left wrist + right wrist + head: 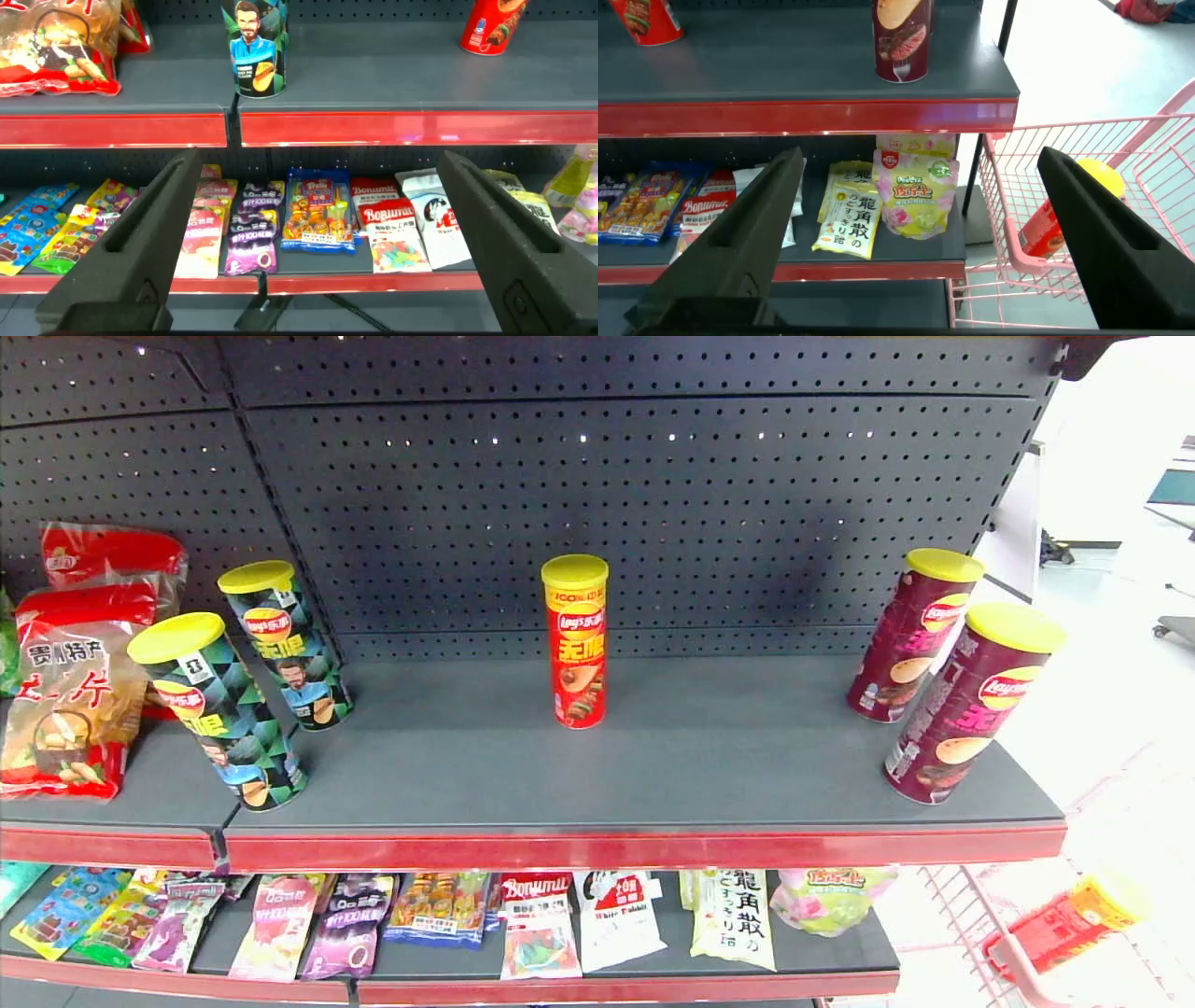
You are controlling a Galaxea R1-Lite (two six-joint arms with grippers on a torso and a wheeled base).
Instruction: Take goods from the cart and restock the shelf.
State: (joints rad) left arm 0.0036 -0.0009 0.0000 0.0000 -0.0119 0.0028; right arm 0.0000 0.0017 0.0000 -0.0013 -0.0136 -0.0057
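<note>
A pink wire cart (1004,947) stands at the lower right, and a red chip can with a yellow lid (1074,917) lies inside it, the same red chip can (1055,219) showing behind the cart's bars (1083,201) in the right wrist view. On the dark upper shelf (653,775) stand one red can (576,639), two maroon cans (971,700) at the right end and two green-patterned cans (219,709) at the left. My left gripper (318,247) is open, facing the lower shelf's snack bags. My right gripper (920,243) is open too, facing the shelf's right end beside the cart.
Red chip bags (70,709) lie at the upper shelf's left end. The lower shelf (607,971) holds several snack packets such as a white candy bag (616,919) and a pale green bag (913,191). Between the red and maroon cans the shelf board is bare.
</note>
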